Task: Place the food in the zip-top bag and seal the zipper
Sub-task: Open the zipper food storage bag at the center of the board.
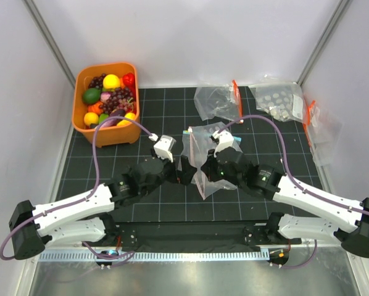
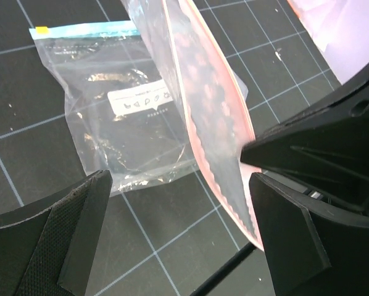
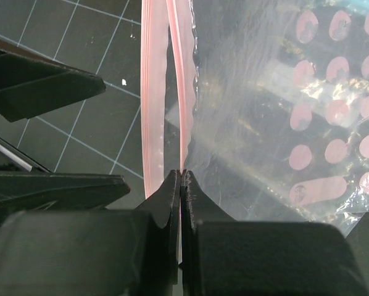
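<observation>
The food [image 1: 108, 95], glossy toy fruits and vegetables, fills an orange tub [image 1: 104, 134] at the far left. The zip-top bag [image 1: 204, 179] hangs clear and crinkly at the mat's middle. Its pink zipper [image 3: 186, 92] shows as two strips with a gap between them. My right gripper [image 3: 181, 174] is shut on the right strip; in the top view the right gripper [image 1: 204, 168] is at the bag. Pale pink dots [image 3: 337, 113] show on or through the film; I cannot tell which. My left gripper [image 2: 178, 240] is open, and the zipper edge [image 2: 224, 179] lies between its fingers, close to the right finger [image 2: 289, 240].
A clear bag with a blue strip and white label [image 2: 120, 117] lies flat under the held bag. A crumpled clear bag with an orange strip [image 1: 218, 102], a dotted bag [image 1: 277, 98] and another clear bag [image 1: 320, 126] lie at the far right. White walls enclose the mat.
</observation>
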Robot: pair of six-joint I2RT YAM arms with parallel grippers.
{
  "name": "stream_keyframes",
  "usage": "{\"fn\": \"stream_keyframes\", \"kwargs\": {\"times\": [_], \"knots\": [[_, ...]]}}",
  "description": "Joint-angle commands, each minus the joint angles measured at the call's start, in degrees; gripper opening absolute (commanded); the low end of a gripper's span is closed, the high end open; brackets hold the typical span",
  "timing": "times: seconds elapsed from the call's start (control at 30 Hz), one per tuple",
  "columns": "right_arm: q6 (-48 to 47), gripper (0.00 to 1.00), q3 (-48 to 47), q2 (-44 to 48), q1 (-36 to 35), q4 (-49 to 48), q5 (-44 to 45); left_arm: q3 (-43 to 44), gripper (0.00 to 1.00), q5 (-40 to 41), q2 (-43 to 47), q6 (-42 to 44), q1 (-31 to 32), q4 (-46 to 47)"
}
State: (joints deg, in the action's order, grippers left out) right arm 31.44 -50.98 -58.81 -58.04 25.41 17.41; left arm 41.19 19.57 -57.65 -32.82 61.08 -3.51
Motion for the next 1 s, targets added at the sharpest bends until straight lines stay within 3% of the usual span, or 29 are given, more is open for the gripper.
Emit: {"fn": "stream_keyframes", "kwargs": {"times": [0.0, 0.1, 0.13, 0.2, 0.37, 0.4, 0.43, 0.47, 0.63, 0.7, 0.73, 0.83, 0.97], "knots": [[1.4, 0.01, -1.0, 0.4, -1.1, -0.9, 1.0, 2.1, 0.98, 2.0, -0.5, 1.4, -0.2, 3.2], [1.6, 0.01, -1.6, 0.5, -1.9, -0.6, 0.9, 2.5, 0.81, 2.0, -2.1, 1.8, -0.2, 4.6], [1.6, 0.01, -1.7, 0.6, -2.1, -0.7, 0.8, 2.9, 0.64, 2.2, -2.6, 1.9, -0.2, 4.6], [1.8, 0.01, -2.0, 1.0, -2.3, -0.4, 1.2, 3.9, 0.50, 5.5, -4.6, 0.9, -0.2, 2.2], [1.7, 0.01, -2.5, 0.4, -2.6, 0.1, 0.9, 4.4, 0.31, 5.6, -6.5, -0.6, -0.6, 3.2], [1.9, 0.01, -2.5, 0.4, -2.7, 0.1, 0.8, 4.5, 0.23, 4.5, -6.9, -0.6, -0.6, 5.3], [1.9, 0.01, -2.5, 0.2, -3.0, 0.0, 0.9, 4.7, 0.04, 4.4, -7.3, -0.6, -0.6, 5.4], [1.9, 0.01, -2.5, 0.1, -3.0, -0.1, 1.0, 5.1, 0.00, 4.6, -7.8, -0.5, -0.6, 5.3], [1.4, 0.01, -2.7, 0.4, -3.2, 0.3, 2.2, 5.0, 0.00, 5.5, -7.7, -0.1, -0.7, 4.3], [1.0, 0.11, -4.2, -0.1, -3.2, 3.0, 4.3, 4.8, 0.00, 5.2, -6.8, 0.2, -0.7, 3.7], [0.6, 0.22, -4.9, -0.4, -3.2, 4.4, 6.9, 4.7, 0.00, 4.3, -6.4, 0.9, -0.7, 3.7], [-0.2, 0.34, -7.9, -3.0, -3.2, 9.6, 10.7, 4.6, 0.00, 2.5, -5.6, 1.5, -0.7, 3.7], [-0.9, 0.39, -10.0, -6.1, -3.4, 10.9, 12.4, 4.7, 0.00, 0.5, -5.5, 1.8, -0.7, 3.7]]}}
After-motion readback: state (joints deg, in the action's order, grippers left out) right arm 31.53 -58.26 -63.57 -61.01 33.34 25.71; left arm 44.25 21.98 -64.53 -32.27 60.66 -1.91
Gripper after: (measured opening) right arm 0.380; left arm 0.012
